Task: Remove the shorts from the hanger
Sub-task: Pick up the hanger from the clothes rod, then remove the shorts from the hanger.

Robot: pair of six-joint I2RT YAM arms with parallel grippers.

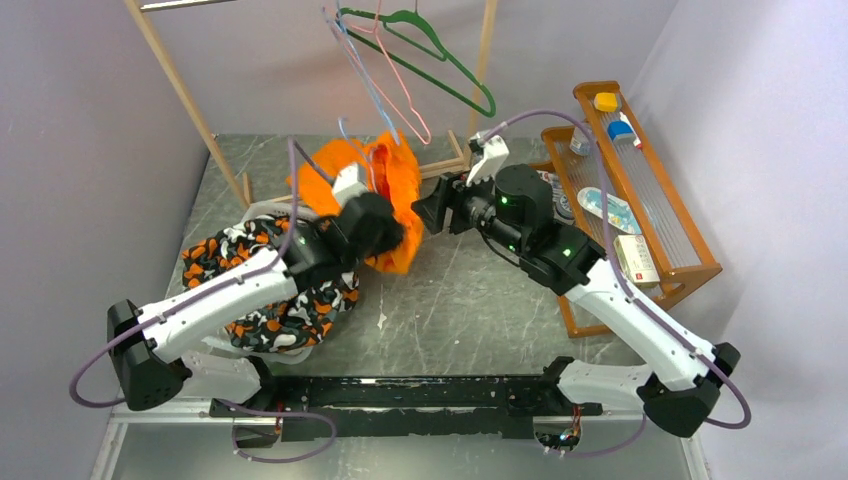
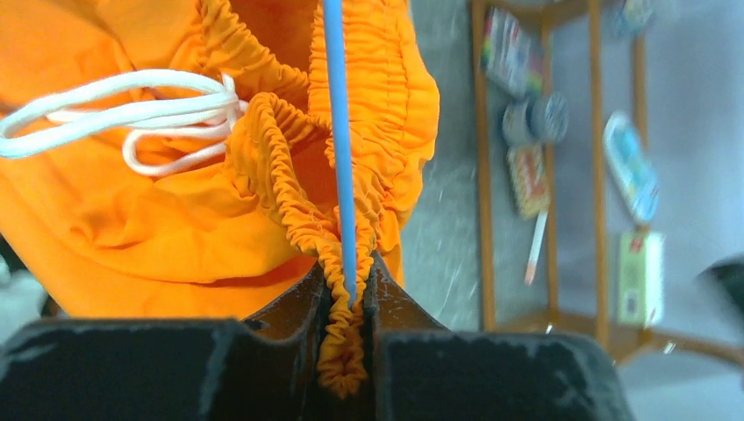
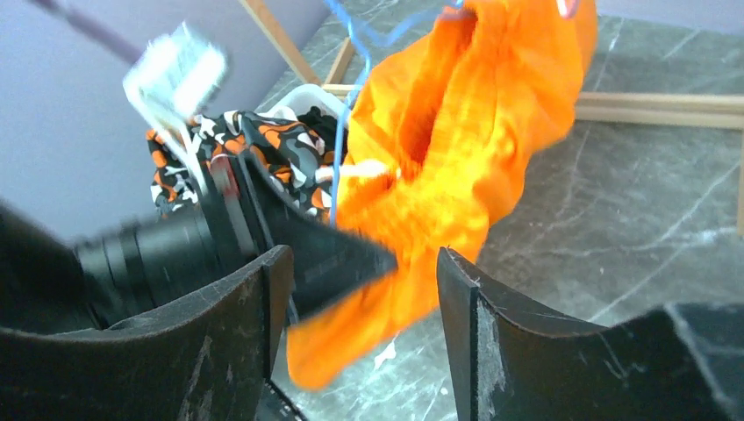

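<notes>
Pinches, with the left end effector (image 2: 349,285) pressed together, the gathered waistband of the shorts (image 1: 400,160) along with the blue hanger (image 2: 337,132) wire. Holds the shorts bunched above the counter (image 1: 470,300). Hovers, with the right end effector (image 3: 364,263) spread, just beside the shorts, gripping nothing.

- Room to pass: over the table (image 1: 470,310), on the near side of the shorts (image 1: 395,160).
- A spotted cloth pile (image 1: 265,300) blocks the left.
- A wooden shelf (image 1: 660,215) blocks the right.
- Hangers (image 1: 455,65) hang overhead.
</notes>
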